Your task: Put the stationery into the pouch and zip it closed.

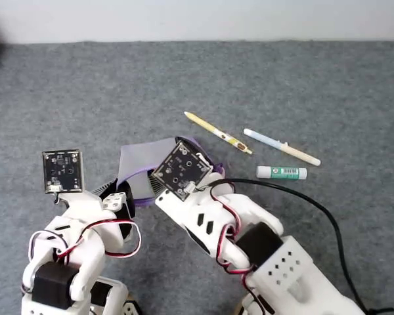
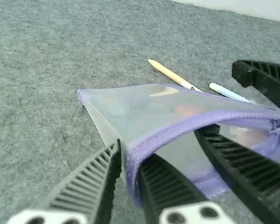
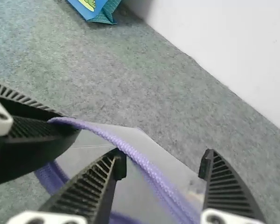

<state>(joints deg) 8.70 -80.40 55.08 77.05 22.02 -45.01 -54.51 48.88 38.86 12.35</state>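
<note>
The translucent pouch (image 1: 136,164) with a purple zipper lies between the two arms, its mouth lifted. My left gripper (image 2: 130,156) is shut on the zipper edge of the pouch (image 2: 144,112). My right gripper (image 3: 163,158) is open and straddles the other side of that purple edge of the pouch (image 3: 147,163); one of its fingers (image 2: 238,158) reaches under the raised lip. On the carpet to the right lie a yellow pen (image 1: 217,131), a light blue pen (image 1: 282,146) and a glue stick (image 1: 281,172), all outside the pouch.
Grey carpet (image 1: 282,79) covers the table, with open room at the back and left. A black cable (image 1: 315,203) runs along the right arm's base. A blue-green object (image 3: 93,7) sits far off by the white wall.
</note>
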